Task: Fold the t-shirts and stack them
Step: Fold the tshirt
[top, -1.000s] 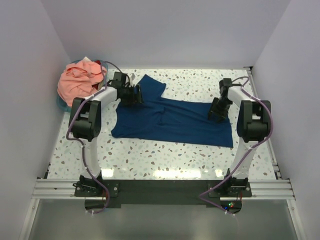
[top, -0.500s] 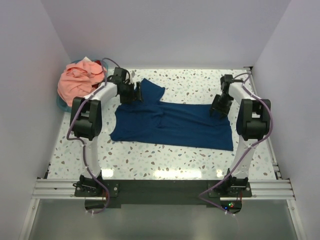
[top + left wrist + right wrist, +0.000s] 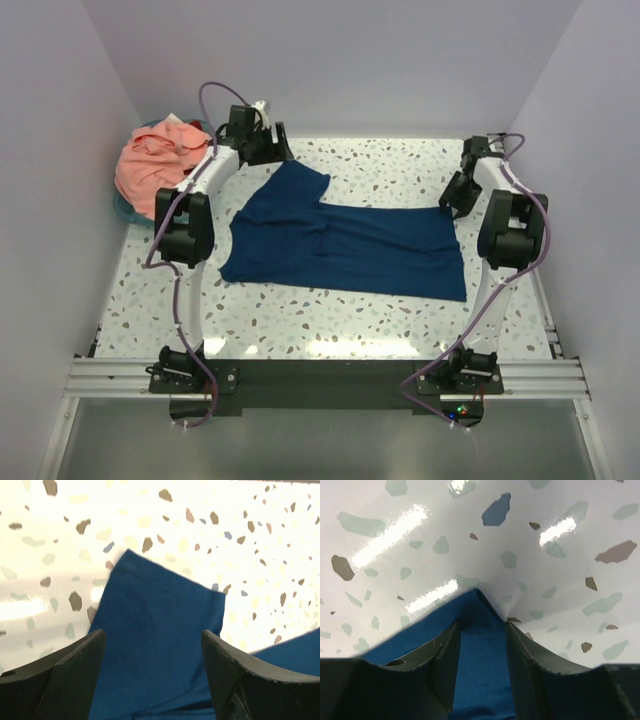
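The navy t-shirt [image 3: 350, 245] lies spread flat across the table, one sleeve pointing to the back left. My left gripper [image 3: 265, 148] hovers above and just behind that sleeve's tip. In the left wrist view the gripper [image 3: 152, 635] is wide open, with the sleeve [image 3: 155, 610] lying below it and nothing held. My right gripper [image 3: 455, 195] is down at the shirt's back right corner. Its fingers [image 3: 481, 625] stand partly open astride that corner [image 3: 480, 660], and blue cloth fills the gap. The salmon-pink t-shirt [image 3: 155, 165] is heaped at the back left.
The pink shirt sits in a round teal basket [image 3: 122, 208] against the left wall. White walls enclose the speckled table [image 3: 380, 165] on three sides. The right arm's cable runs close to the right wall.
The left gripper has lifted off the sleeve and moved toward the back wall. The right gripper has slid back and right to the shirt's corner, its jaws narrowing a little.
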`<move>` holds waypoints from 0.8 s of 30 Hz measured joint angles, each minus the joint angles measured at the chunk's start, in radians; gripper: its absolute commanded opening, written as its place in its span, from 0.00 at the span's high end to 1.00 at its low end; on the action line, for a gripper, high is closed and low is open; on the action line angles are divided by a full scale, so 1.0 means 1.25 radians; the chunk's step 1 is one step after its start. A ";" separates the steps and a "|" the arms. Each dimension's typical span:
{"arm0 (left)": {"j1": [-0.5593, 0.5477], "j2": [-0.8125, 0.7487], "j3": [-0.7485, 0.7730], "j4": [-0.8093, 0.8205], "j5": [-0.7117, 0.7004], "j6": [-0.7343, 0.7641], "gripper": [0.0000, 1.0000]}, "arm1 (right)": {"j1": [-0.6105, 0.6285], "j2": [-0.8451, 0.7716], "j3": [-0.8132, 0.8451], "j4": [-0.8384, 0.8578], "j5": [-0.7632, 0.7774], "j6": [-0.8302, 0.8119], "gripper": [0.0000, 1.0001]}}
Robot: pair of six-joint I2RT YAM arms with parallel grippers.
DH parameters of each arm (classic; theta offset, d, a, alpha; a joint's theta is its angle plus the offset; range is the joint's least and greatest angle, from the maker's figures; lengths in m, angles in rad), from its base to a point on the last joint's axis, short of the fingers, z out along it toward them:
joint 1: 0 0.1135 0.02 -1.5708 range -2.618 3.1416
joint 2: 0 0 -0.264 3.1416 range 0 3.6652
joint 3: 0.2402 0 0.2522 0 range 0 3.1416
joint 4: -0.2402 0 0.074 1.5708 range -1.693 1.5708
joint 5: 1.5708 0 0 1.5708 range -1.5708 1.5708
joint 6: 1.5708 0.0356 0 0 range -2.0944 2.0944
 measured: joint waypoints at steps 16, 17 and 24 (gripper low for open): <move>0.003 0.125 0.008 0.233 0.005 0.014 0.20 | 0.000 0.015 0.000 0.120 0.006 -0.004 0.59; 0.003 0.129 0.008 0.239 0.005 0.014 0.20 | 0.000 0.016 0.000 0.124 0.006 -0.006 0.59; 0.003 0.168 0.010 0.322 -0.009 0.033 0.20 | 0.000 0.031 0.023 0.127 0.004 -0.024 0.68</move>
